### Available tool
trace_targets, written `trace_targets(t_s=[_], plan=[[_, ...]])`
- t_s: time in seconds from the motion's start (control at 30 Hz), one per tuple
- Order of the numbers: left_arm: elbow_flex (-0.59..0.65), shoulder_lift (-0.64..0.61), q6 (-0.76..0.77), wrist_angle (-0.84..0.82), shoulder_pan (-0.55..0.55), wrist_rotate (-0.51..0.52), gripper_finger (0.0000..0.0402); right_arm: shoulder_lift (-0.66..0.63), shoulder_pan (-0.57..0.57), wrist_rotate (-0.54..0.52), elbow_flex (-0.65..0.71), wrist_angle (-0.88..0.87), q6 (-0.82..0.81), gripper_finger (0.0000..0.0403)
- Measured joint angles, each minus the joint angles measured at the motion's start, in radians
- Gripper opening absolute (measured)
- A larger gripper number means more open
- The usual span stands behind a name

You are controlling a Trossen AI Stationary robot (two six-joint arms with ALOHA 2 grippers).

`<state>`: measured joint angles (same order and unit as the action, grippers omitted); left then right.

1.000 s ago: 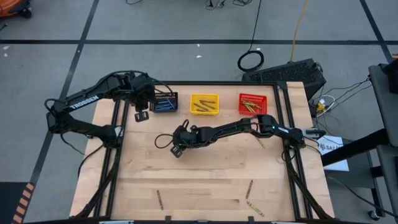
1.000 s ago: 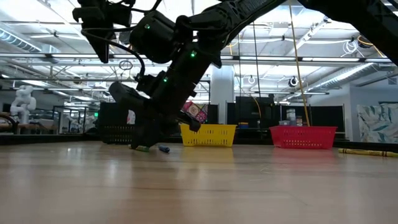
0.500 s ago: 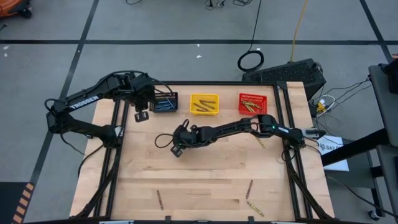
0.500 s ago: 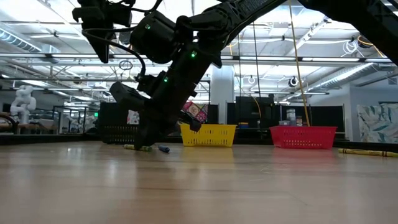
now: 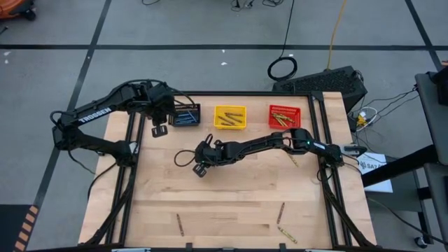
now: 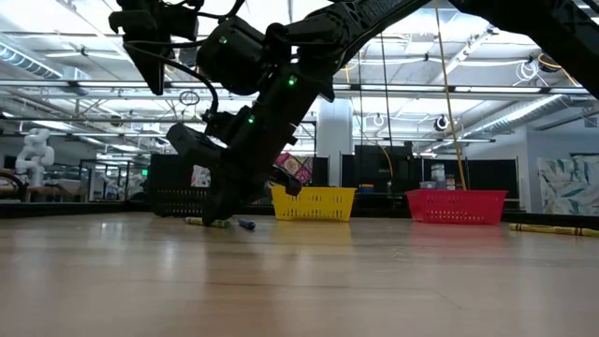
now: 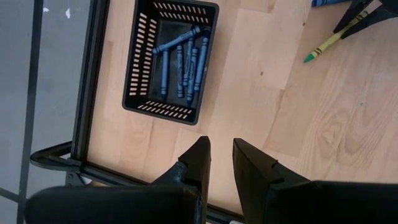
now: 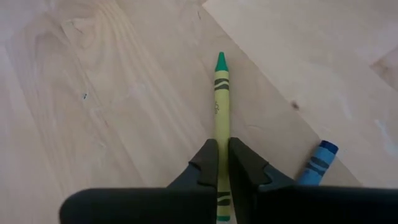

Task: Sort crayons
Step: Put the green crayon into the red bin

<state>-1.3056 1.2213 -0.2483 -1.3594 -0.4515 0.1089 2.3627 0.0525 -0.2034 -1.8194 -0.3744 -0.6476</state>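
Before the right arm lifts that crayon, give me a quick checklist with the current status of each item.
1. Right tool shut on the yellow-green crayon: ok.
2. Blue crayon outside the grip, beside it: ok.
3. Crayon clear of the table: not ok, it lies on the wood.
4. Yellow bin path free of the left tool, which hangs open near the black bin: ok.
5. Grip firm enough: cannot tell.

**Readable text: one brand name**

The word "TROSSEN" is being shown in white capitals along the dark link of the left arm (image 5: pixel 94 117), at the left side of the table in the high view. Print is being displayed on a white paper (image 5: pixel 371 165) at the table's right edge, but it cannot be read. No other legible text is being shown.
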Motion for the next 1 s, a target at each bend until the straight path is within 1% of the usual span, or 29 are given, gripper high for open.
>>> trace_targets(t_s=[0.47, 0.8, 1.0], plan=[[0.0, 0.0, 0.002, -0.001, 0.0, 0.0, 0.0065, -0.018, 0.002, 0.009, 0.001, -0.004, 0.041, 0.0], [0.0, 0.0, 0.001, -0.002, 0.0, 0.0, 0.0065, -0.074, 0.002, -0.003, 0.0, 0.017, 0.094, 0.0], [0.0, 0.0, 0.002, -0.004, 0.0, 0.0, 0.0065, -0.1, -0.012, -0.011, -0.001, -0.091, 0.118, 0.0]])
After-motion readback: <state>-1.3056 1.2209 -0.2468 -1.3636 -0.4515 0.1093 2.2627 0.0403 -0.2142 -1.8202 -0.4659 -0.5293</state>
